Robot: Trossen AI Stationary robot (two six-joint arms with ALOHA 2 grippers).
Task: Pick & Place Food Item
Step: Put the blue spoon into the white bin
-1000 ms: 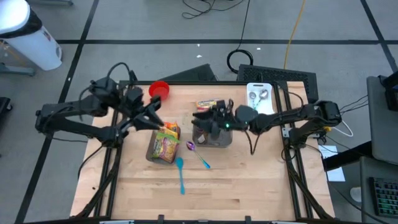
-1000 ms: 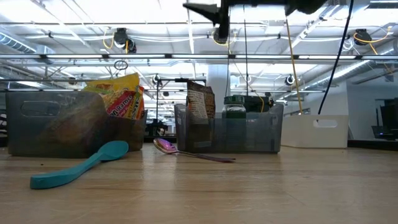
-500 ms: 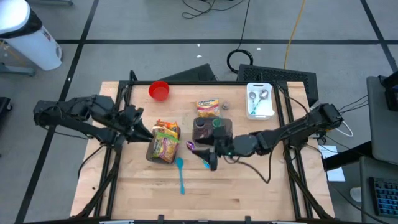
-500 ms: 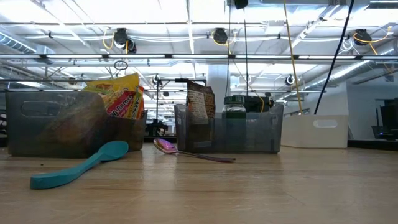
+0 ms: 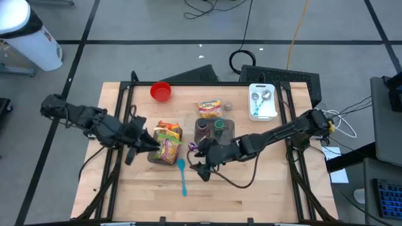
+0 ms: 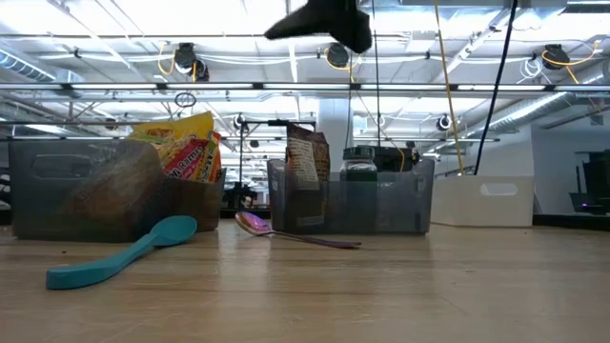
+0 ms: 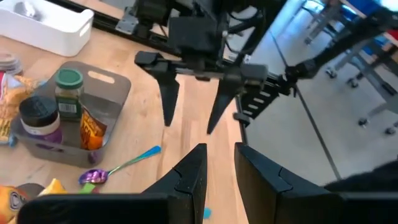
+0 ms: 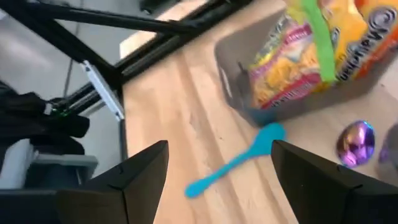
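Nearest the tabletop's (image 5: 251,194) front edge, the teal spoon (image 5: 182,176) lies untouched. Just beyond it, the right gripper (image 5: 202,168) is held with fingers spread wide and empty, between both bins. The left gripper (image 5: 146,145), slightly parted and empty, hangs beside the snack bin (image 5: 164,147). An approach is judged underway; next, the spoons lying in front of the bins must be reached.

Odds and ends around my counter (image 5: 251,194).
A red bowl (image 5: 161,91) sits at the far left corner, a white tray (image 5: 263,102) holding metal spoons at the far right; a teal spoon (image 5: 182,175) and purple spoon (image 5: 200,155) lie mid-counter.
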